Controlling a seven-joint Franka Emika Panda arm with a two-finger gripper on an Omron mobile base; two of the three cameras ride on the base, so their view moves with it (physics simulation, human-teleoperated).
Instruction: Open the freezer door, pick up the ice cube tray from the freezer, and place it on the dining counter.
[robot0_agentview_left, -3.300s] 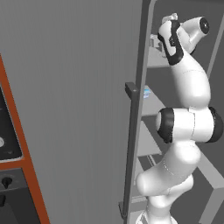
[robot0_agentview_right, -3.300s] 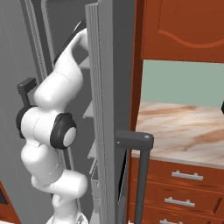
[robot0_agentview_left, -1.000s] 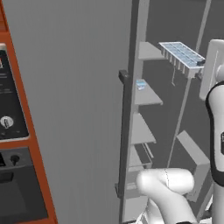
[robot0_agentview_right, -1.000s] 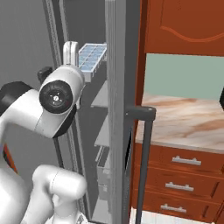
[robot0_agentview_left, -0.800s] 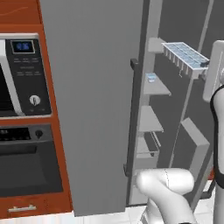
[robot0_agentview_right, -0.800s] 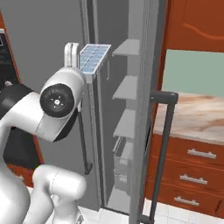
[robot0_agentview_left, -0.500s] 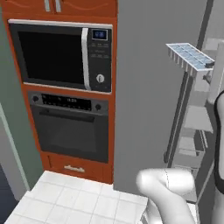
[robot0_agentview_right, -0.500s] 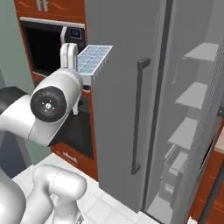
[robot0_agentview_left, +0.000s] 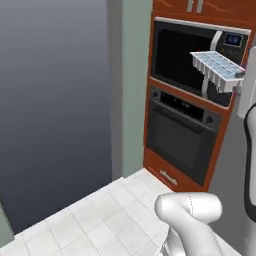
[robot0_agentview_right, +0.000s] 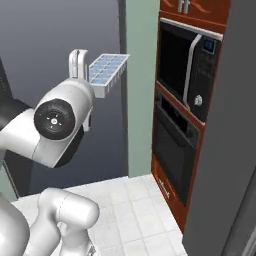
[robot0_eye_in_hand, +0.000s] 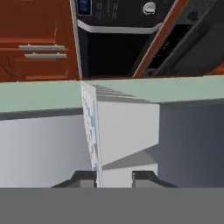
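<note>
The ice cube tray (robot0_agentview_left: 216, 69) hangs high in the air, level, its cube grid facing up, pinched at one end by the gripper (robot0_eye_in_hand: 114, 176), whose fingers (robot0_eye_in_hand: 144, 176) press on either side of its wall. The tray's free end juts toward the microwave (robot0_agentview_left: 197, 64) without touching it. Below that sits the black oven (robot0_agentview_left: 182, 141). The tiled floor (robot0_agentview_left: 95, 220) lies open beneath, beside a pale green wall (robot0_agentview_right: 141, 85).
</note>
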